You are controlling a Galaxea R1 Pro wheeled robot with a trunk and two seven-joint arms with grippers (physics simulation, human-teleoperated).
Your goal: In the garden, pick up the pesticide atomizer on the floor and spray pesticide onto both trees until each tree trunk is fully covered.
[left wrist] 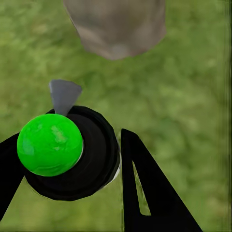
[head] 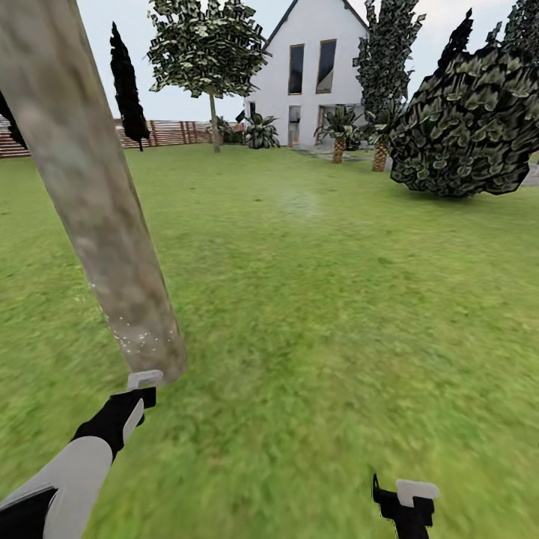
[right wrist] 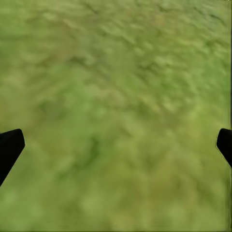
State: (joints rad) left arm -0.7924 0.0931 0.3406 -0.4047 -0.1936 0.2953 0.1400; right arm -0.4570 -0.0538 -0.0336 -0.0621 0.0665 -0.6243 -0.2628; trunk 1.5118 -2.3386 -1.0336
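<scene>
Left tool (left wrist: 72,169): clamped on pesticide atomizer (left wrist: 72,154), black body, green cap, grey nozzle aimed at the tree trunk (head: 90,202) just ahead. Trunk base: pale pesticide (head: 138,340) specks. Right tool (right wrist: 116,145): fingers wide apart over bare lawn (head: 322,299). Beyond: round bush (head: 471,127), white house (head: 311,71), slat fence (head: 168,133), thin black tree (head: 126,86), leafy tree (head: 209,56).
</scene>
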